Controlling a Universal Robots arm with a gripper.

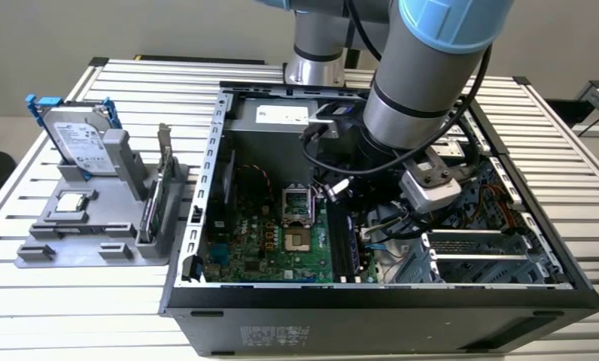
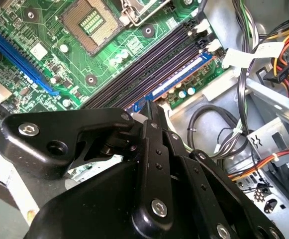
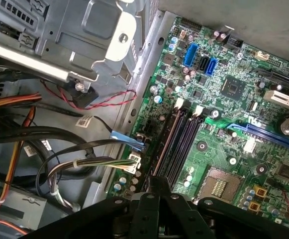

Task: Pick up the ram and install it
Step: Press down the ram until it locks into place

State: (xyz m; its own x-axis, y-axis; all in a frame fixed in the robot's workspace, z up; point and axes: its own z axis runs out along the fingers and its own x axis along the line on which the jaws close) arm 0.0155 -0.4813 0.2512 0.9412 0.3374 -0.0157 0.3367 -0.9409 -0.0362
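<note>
The open computer case point(image 1: 380, 320) lay on its side on the slatted desk point(image 1: 79, 316), and the arm point(image 1: 420, 83) reached down into it. Inside the case, the green motherboard point(image 1: 269, 241) covered the floor, with the grey power supply point(image 1: 269, 124) at the far end and bundles of cables point(image 2: 278, 50) in the bay beside the board.

The ram point(image 2: 176, 79) stood in the motherboard's memory slot nearest that cable bay, lying along the slot's length, with the neighbouring black slots point(image 2: 149, 62) bare. The gripper point(image 2: 146, 107) was at one end of the stick, and its fingers point(image 2: 154, 117) were drawn narrow, pinched on the ram's edge. In the first wrist view the gripper point(image 3: 157, 180) sat right over the same row of slots, beside the bare processor socket point(image 3: 219, 184).

Outside the case, on the exterior view's left, a grey holder point(image 1: 89, 252) rested on the desk. It carried a hard drive point(image 1: 79, 143) standing upright, a square processor chip point(image 1: 71, 201) lying flat, and a card point(image 1: 151, 203) standing on edge in its slot nearest the case.
</note>
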